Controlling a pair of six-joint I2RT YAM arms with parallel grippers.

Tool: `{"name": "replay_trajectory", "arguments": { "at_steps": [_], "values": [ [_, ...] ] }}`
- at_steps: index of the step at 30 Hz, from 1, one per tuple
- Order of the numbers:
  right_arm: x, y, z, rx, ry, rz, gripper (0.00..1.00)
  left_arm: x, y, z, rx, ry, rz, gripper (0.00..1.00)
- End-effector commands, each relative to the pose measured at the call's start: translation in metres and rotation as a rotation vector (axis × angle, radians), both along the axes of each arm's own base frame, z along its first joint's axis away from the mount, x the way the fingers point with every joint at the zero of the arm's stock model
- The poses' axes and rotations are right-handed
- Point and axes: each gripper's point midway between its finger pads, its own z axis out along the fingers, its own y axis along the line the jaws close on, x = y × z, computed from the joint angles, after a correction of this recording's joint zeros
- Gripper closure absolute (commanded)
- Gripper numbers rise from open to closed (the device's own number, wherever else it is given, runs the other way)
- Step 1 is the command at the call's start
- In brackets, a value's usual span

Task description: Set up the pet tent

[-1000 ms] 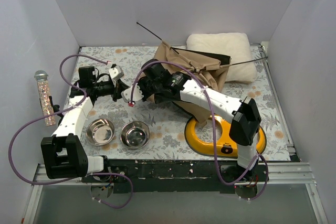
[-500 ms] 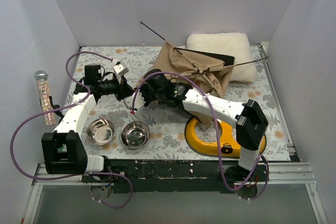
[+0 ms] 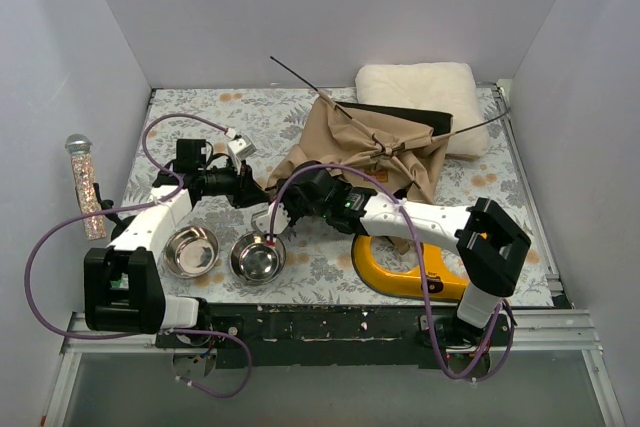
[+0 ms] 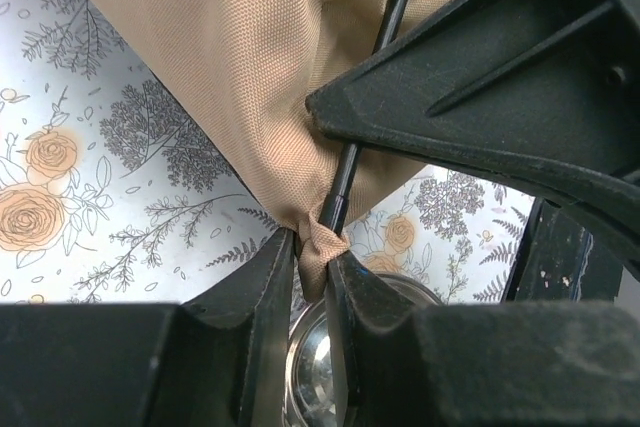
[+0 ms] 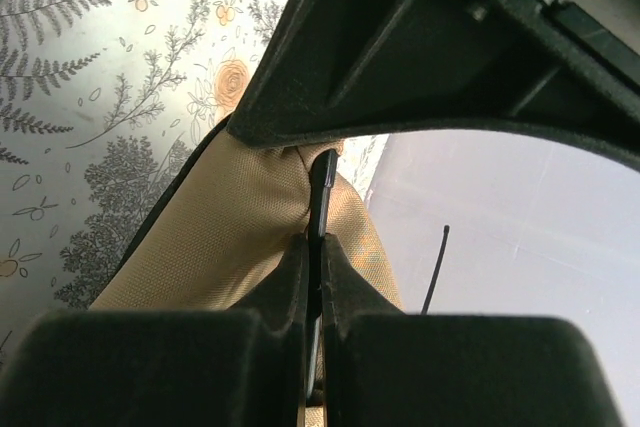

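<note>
So over the last second the pet tent [image 3: 372, 142] has shifted across the surface toward 5 o'clock, and its near corner [image 4: 318, 239] now sits close to a steel bowl [image 3: 258, 255]. Left jaws are pinched shut on that fabric corner. Right jaws are clamped on the thin black rod [image 4: 345, 182] running into it. I think the rod tip is in its pocket, but it's hard to see. The tent is a floppy heap, so there's plenty left to do.
</note>
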Motion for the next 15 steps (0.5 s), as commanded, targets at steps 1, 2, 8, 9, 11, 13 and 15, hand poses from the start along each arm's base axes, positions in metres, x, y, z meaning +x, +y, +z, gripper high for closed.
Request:
{"name": "replay_trajectory", "arguments": {
  "at_steps": [1, 2, 8, 9, 11, 13, 15],
  "values": [
    [-0.042, 0.026, -0.019, 0.017, -0.012, 0.19, 0.99, -0.004, -0.025, 0.033, -0.061, -0.167, -0.123, 0.81],
    [-0.043, 0.025, -0.02, 0.02, -0.02, 0.199, 0.99, -0.004, -0.026, 0.034, -0.065, -0.162, -0.126, 0.8],
    [-0.057, 0.023, -0.031, 0.027, -0.061, 0.256, 0.99, -0.002, -0.031, 0.023, -0.058, -0.1, -0.125, 0.75],
    [-0.056, 0.023, -0.029, 0.038, -0.065, 0.251, 0.99, -0.003, -0.032, 0.019, -0.056, -0.09, -0.127, 0.75],
    [-0.053, 0.024, -0.028, 0.049, -0.06, 0.235, 0.99, -0.002, -0.033, 0.017, -0.055, -0.098, -0.123, 0.81],
    [-0.052, 0.025, -0.03, 0.045, -0.049, 0.223, 0.99, -0.002, -0.033, 0.016, -0.056, -0.096, -0.122, 0.8],
    [-0.048, 0.022, -0.032, 0.038, -0.049, 0.197, 0.99, 0.0, -0.031, 0.018, -0.039, -0.105, -0.117, 0.69]
  ]
}}
